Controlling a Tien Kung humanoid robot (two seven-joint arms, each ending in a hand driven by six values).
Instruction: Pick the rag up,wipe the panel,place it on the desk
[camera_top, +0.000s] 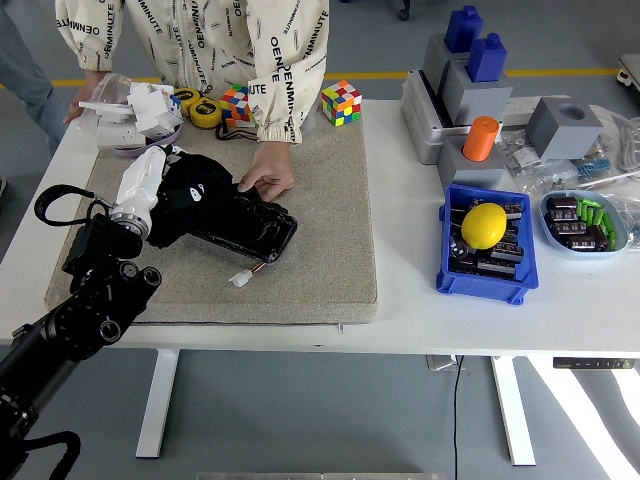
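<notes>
Risk at this stage is judged from one landmark, the grey mat (310, 220) that covers the left half of the white table (400, 300).

Panel (235, 222): the long black panel lies slantwise across the middle of the mat. A person's hand (265, 180), reaching from the mat's far edge, rests on the panel's far right end and appears to steady it. If that hand lifts during a stroke, the panel will probably slide or turn on the mat.

Left hand (160, 195): the robot's left hand, white-backed, sits over the panel's left end with the black rag (195, 185) bunched beneath it. The fingers are buried in the cloth; whether they are curled round it or pressed flat cannot be told. A loose hold would likely leave the rag behind on a stroke. A stroke carried too far right would reach the person's fingers, which lie close to the rag.

Connector (240, 279): a small white connector on a short wire lies on the mat just nearer than the panel's right end. A dragging rag edge could catch it and pull the wire.

Clutter beyond the mat's far left corner could snag the rag on a leftward stroke.

The right arm is out of view.
</notes>
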